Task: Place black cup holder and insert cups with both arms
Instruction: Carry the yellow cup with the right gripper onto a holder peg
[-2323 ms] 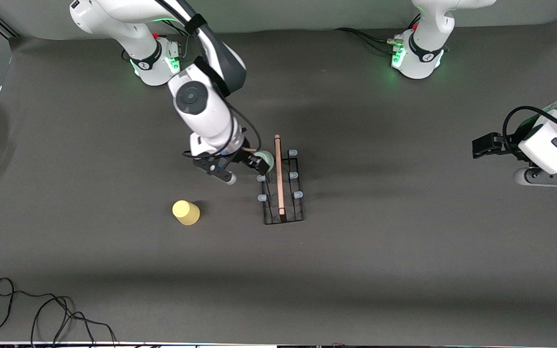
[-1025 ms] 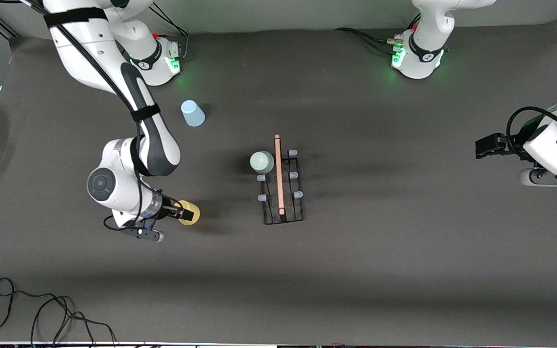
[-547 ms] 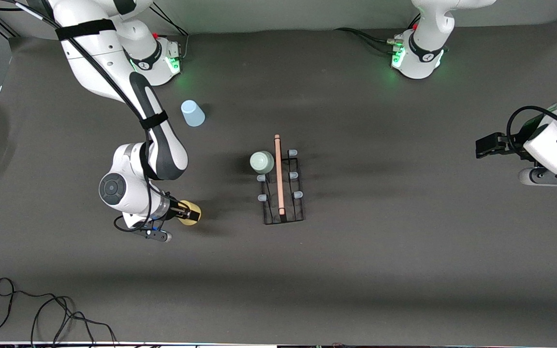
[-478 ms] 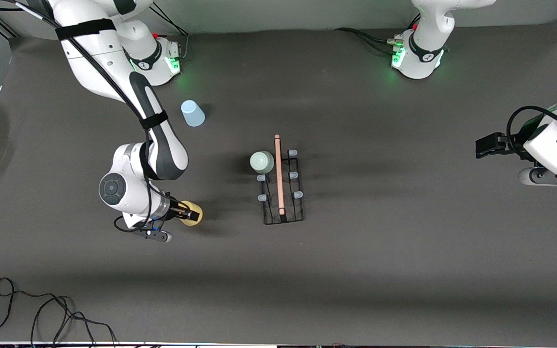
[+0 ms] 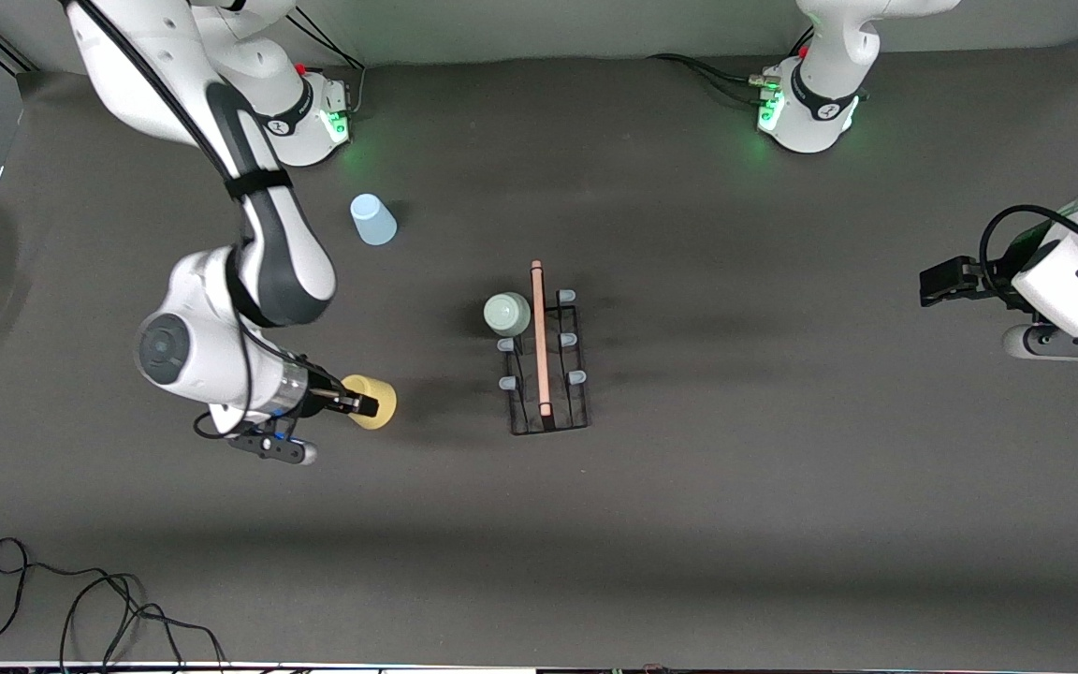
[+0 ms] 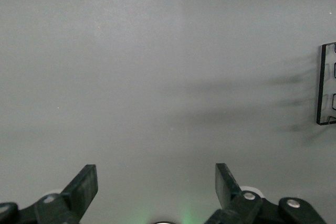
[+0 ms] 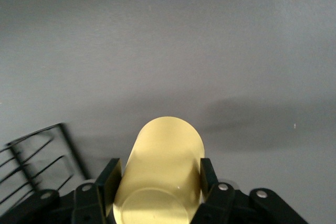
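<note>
Now the right gripper (image 5: pixel 356 404) has clamped onto the yellow cup (image 5: pixel 374 402) and tipped it off the table, so it can travel to the black cup holder (image 5: pixel 546 360), where the grey-green cup (image 5: pixel 506 314) already sits. Meanwhile the left gripper (image 5: pixel 934 283) waits open at its end.

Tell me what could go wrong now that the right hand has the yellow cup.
1. The right hand is shut on the yellow cup, which is smooth and tapered, so it could slip during the carry.
2. The grey-green cup already sits on a peg of the holder; a careless approach could bump it or the wooden handle.
3. The holder is light wire, so a missed peg might shove it.
</note>
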`<action>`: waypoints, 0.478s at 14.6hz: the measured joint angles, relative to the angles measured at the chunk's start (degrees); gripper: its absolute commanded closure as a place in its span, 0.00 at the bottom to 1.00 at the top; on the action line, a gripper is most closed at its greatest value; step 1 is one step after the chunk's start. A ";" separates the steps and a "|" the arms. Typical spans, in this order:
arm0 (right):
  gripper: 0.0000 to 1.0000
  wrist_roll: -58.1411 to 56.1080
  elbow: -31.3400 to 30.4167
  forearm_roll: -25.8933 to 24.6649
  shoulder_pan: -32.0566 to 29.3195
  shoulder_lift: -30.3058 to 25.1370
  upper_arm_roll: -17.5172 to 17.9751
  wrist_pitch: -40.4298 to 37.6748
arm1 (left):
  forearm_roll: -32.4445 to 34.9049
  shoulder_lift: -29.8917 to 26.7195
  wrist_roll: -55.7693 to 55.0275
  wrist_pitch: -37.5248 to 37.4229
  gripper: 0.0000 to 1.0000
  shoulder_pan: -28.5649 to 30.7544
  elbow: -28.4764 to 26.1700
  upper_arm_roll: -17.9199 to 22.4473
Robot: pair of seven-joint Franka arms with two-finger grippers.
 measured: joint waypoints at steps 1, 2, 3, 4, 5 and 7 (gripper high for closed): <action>1.00 3.18 1.47 0.06 0.02 -0.77 0.16 -1.40 | 0.00 0.00 0.00 -0.02 0.00 0.00 0.00 0.00; 1.00 6.59 3.09 0.13 0.16 -1.17 0.66 -2.03 | 0.00 0.00 0.00 -0.03 0.00 0.00 -0.01 0.00; 1.00 10.20 4.88 0.20 0.83 -1.25 1.33 -2.34 | 0.00 0.00 0.00 -0.03 0.00 0.00 -0.01 -0.01; 1.00 14.19 6.58 0.21 2.26 -1.17 1.82 -2.34 | 0.00 0.00 0.00 -0.03 0.00 0.00 -0.02 -0.01; 1.00 18.33 8.11 0.21 4.19 -0.97 2.04 -2.31 | 0.00 0.00 0.00 -0.03 0.00 0.00 -0.02 0.00; 1.00 24.82 10.61 0.21 7.87 0.09 2.10 -2.25 | 0.00 0.00 0.00 -0.03 0.00 0.01 0.00 0.02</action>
